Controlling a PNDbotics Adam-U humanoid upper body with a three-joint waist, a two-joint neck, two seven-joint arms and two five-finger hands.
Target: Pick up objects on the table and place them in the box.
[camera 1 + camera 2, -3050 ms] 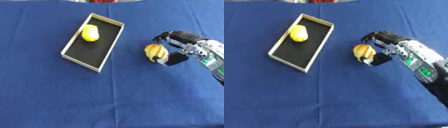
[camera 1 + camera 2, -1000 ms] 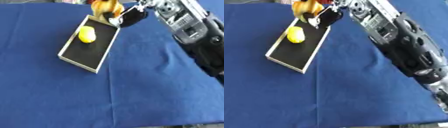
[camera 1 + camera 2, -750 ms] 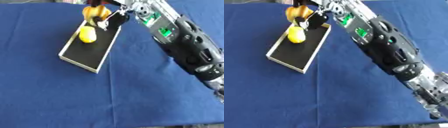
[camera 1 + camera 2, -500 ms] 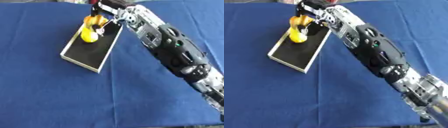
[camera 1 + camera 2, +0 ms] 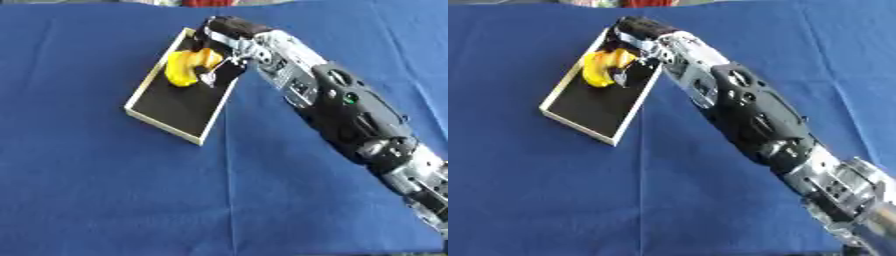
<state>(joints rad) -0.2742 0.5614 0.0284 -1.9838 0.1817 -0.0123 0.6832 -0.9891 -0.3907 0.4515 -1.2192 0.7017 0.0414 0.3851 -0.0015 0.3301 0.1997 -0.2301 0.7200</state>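
Right hand [image 5: 220, 49] over the box [image 5: 150, 117], beside yellow fruit [image 5: 181, 71].

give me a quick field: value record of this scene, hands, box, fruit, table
right hand: reaching over the far end of the box, fingers curled around an orange-brown bread roll
held roll: inside the box's outline, beside the yellow fruit; whether it rests on the bottom cannot be told
yellow fruit: lying in the far half of the box
box: shallow, pale walls, black bottom, set at a slant; near half bare
table: covered in blue cloth
left hand: not in view
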